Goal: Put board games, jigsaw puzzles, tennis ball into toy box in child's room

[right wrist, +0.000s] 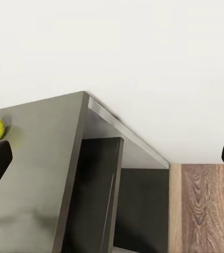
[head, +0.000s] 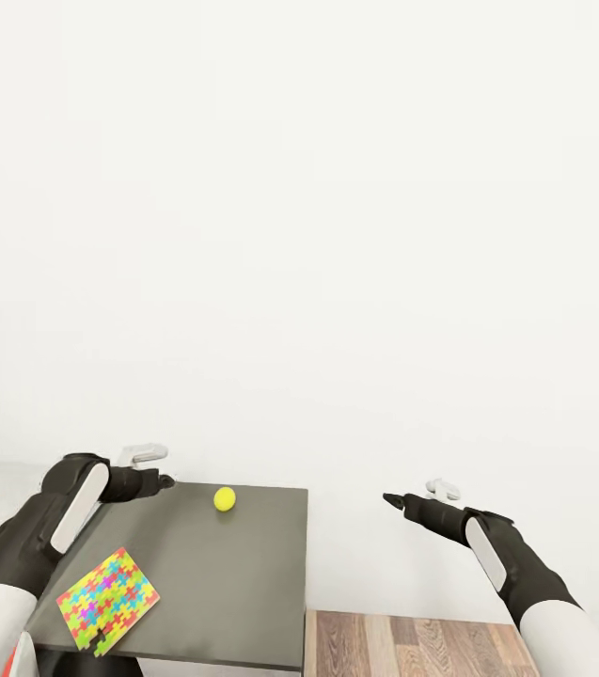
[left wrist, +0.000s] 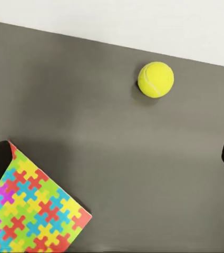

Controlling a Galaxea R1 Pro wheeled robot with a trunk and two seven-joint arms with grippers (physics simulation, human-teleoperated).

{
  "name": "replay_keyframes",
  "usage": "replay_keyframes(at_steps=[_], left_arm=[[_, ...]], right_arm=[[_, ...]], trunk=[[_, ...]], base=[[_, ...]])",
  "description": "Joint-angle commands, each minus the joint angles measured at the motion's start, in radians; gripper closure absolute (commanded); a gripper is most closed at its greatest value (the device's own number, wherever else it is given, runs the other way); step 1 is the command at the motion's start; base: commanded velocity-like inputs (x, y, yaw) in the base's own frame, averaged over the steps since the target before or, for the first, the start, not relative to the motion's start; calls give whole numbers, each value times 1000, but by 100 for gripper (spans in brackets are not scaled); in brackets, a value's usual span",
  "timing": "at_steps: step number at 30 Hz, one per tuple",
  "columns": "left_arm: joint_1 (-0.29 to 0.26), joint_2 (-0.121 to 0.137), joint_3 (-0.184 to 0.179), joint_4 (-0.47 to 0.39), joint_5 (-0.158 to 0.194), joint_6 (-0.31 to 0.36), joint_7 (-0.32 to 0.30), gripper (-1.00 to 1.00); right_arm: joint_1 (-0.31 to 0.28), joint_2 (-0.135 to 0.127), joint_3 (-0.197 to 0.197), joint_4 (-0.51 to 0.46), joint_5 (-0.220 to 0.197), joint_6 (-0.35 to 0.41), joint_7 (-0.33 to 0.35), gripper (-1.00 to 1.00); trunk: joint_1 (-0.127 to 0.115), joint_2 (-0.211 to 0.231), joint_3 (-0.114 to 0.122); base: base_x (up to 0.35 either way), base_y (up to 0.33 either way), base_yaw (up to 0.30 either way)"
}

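Two toys are seen on the dark grey rectangular table [head: 233, 564] — a multicoloured jigsaw sheet [head: 109, 601] nearest, a small yellow-green tennis ball [head: 225, 498] by the far edge. The left gripper [head: 153, 482] is held spread wide over them, seemingly for grasping; the right gripper [head: 402, 503], likewise spread and empty, is kept beside the table.

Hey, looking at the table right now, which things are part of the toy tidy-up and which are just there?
Part of the job:
- tennis ball, near the table's far edge
- jigsaw puzzle, flat at the near left corner, overhanging the edge a little

Just there:
- dark grey table itself
- white wall
- wood floor
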Motion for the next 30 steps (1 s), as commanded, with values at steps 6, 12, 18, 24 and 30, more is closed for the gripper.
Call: replay_keyframes(at_steps=[6,12,18,24,30], left_arm=[[-2,-11,-4,30,7,2,77,-100],[-3,-15,-8,90,-29,-2,139,-100],[-5,-12,-9,147,-89,-6,170,-100],[-42,-11,-9,268,-108,-66,174,-100],[-63,-16,-11,342,-117,-165,169,-100]], right_arm=[[0,0,-3,-1,-5,8,2,-100],[0,1,-3,-1,-5,10,-1,-100],[0,2,-5,-1,-5,15,-5,-100],[0,3,26,-1,-3,17,-29,-100],[0,8,64,-1,-5,17,-72,-100]], trunk=[[0,-1,0],[0,-1,0],[0,-1,0],[0,-1,0],[0,-1,0]], base=[[0,0,0],[0,0,0],[0,0,0],[0,0,0],[0,0,0]])
